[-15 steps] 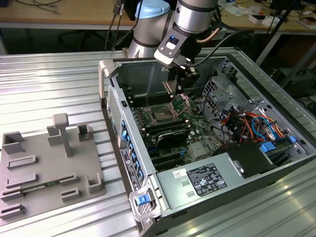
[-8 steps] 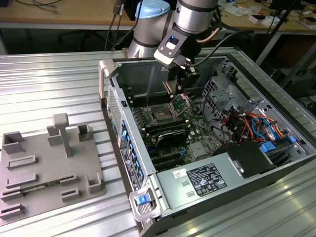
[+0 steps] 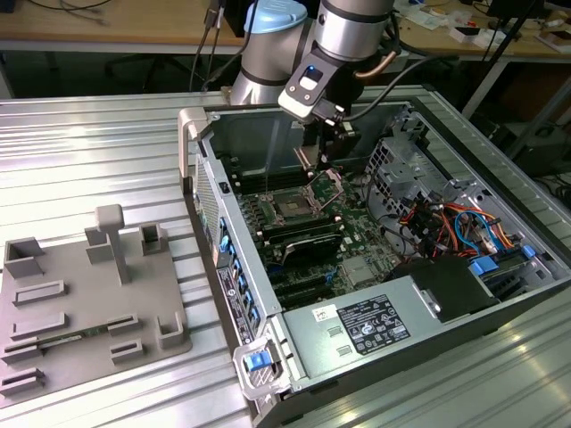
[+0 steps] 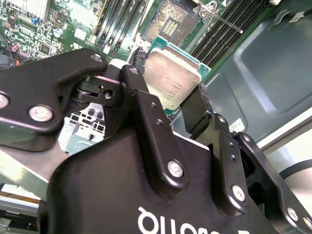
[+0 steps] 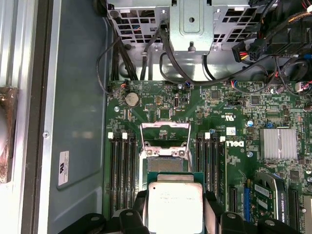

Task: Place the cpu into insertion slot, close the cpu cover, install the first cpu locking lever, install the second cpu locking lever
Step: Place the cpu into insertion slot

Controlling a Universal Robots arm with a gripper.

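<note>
- gripper (image 4: 168,91) narrowed onto cpu (image 5: 174,204), fingers (image 4: 146,112) on two opposite edges, held aloft near insertion slot (image 3: 294,207).
- exterior view: slot bare, cpu cover (image 3: 326,185) raised at its 1 o'clock.
- judged light, rigid, slick-topped, fragile underneath: hold edges only.

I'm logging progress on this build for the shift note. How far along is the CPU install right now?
Nothing is finished yet. The insertion slot is bare and the cpu cover stands raised open. In hand: the gripper is shut on the cpu, hanging above the slot inside the case. Left: seating the chip, closing the cover and both locking-lever steps.
</note>
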